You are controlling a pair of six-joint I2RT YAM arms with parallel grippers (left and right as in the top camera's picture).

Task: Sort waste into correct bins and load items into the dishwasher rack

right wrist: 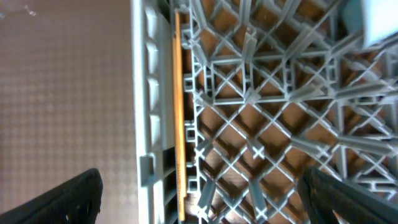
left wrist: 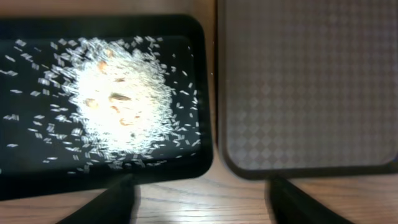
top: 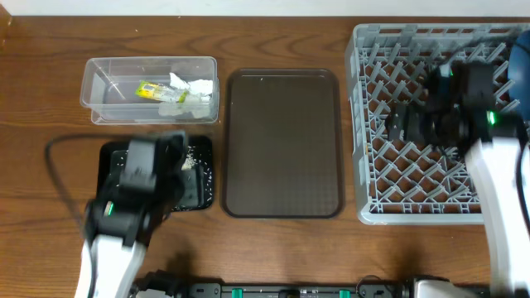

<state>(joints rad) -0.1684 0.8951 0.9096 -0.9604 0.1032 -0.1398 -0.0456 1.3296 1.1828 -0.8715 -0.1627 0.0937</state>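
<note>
Down at the near-left corner, the left arm (top: 112,223) leans over the black tray (top: 202,202), and the left tool (left wrist: 200,183) points down at a slant with its fingers (left wrist: 106,205) spread apart and nothing between them. The right arm (top: 497,174) reaches across the dishwasher rack (top: 373,124); the right tool (right wrist: 200,177) hangs above the lattice, fingers wide apart and empty.

A heap of rice grains (left wrist: 118,99) sits in the black tray, with strays scattered toward its rim. The clear tub (top: 95,91) holds the napkin (top: 186,87) and the yellow-green wrapper (top: 149,89). Chopsticks (right wrist: 178,112) lie inside the rack along the wall that faces the brown serving tray (top: 281,141).

Only a narrow strip of bench (top: 50,33) shows between the black tray's edge and the serving tray.
</note>
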